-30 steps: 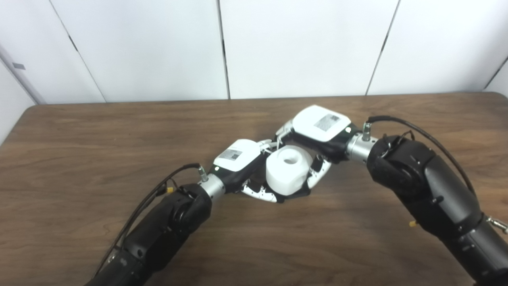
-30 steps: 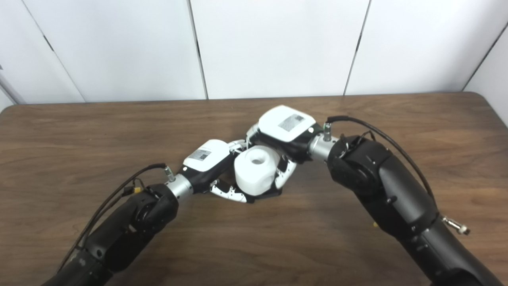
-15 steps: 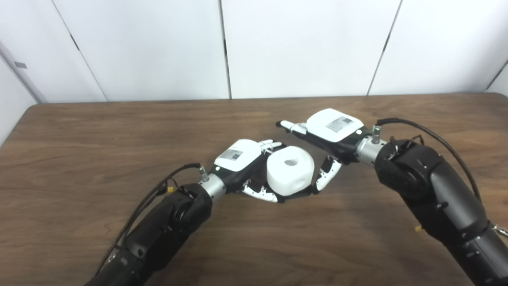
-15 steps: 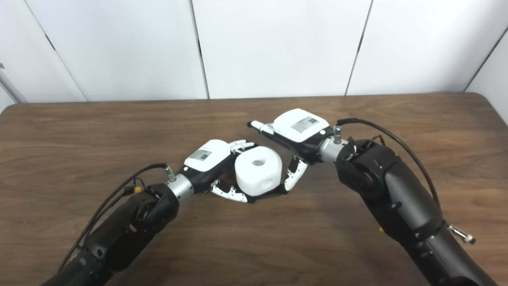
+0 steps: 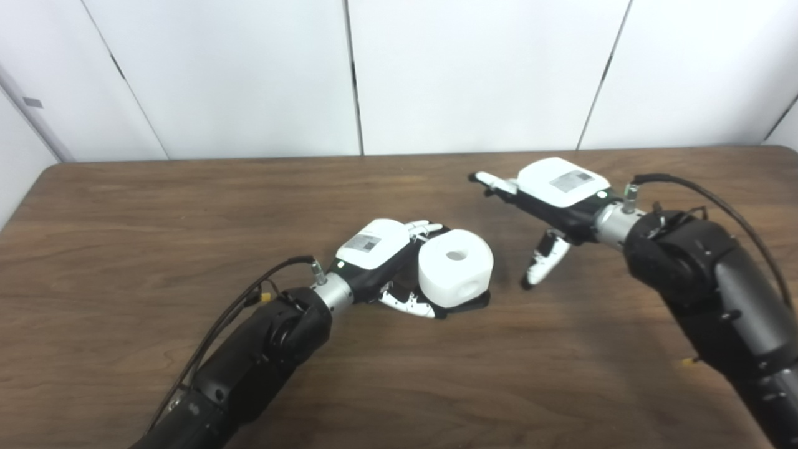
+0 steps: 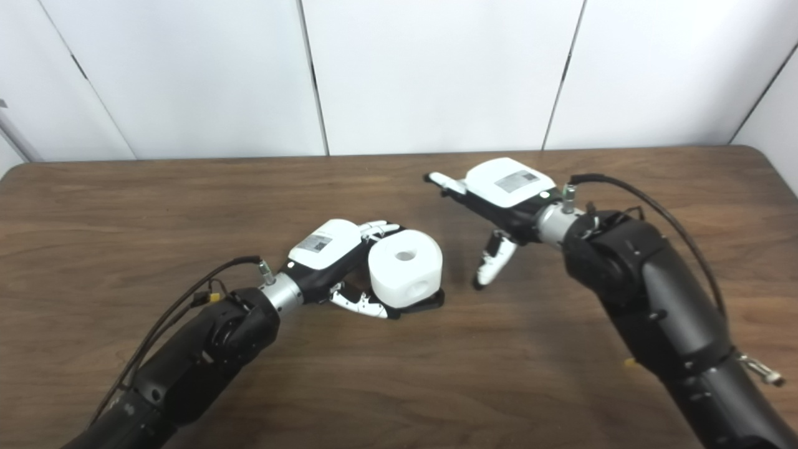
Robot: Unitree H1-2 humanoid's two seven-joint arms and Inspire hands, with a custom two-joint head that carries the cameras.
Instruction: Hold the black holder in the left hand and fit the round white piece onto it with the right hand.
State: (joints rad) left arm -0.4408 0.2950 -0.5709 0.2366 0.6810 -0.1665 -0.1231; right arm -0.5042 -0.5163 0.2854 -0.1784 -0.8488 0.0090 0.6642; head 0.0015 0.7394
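The round white piece (image 5: 456,266) with a hole in its top sits on the black holder (image 5: 469,304), whose base shows under it on the table. My left hand (image 5: 389,259) is shut on the holder from the left, fingers around its lower part. My right hand (image 5: 548,199) is open and empty, to the right of the piece and clear of it, fingers spread and thumb hanging down. The same scene shows in the right eye view: the piece (image 6: 405,267), the left hand (image 6: 340,249), the right hand (image 6: 502,196).
The brown wooden table (image 5: 156,212) runs to a white panelled wall at the back. A cable loops off each wrist.
My right hand has let go of the white piece, opened, and drawn back to the right. The piece stays on the holder in my left hand.
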